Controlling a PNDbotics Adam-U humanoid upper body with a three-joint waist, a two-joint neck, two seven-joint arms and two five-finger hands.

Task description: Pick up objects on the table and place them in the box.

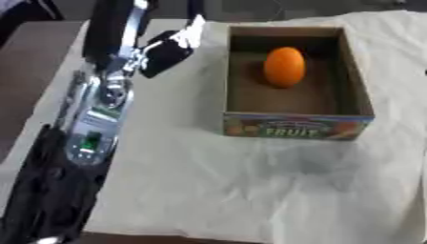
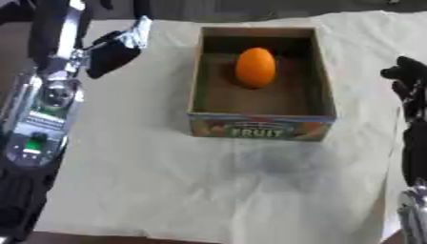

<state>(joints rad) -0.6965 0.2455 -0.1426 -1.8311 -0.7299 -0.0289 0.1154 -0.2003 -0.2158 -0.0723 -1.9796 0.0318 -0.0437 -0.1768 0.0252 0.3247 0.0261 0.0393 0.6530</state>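
Lying inside box (image 1: 359,95): orange (image 1: 284,66), well right of left hand (image 1: 167,52); fingers' state unclear.

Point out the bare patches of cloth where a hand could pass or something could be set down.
The widest bare stretch of cloth lies in front of the box. A narrower strip runs between the box and the left hand. The right side is tighter, with the right hand beside the box. Inside, an orange sits toward the back.
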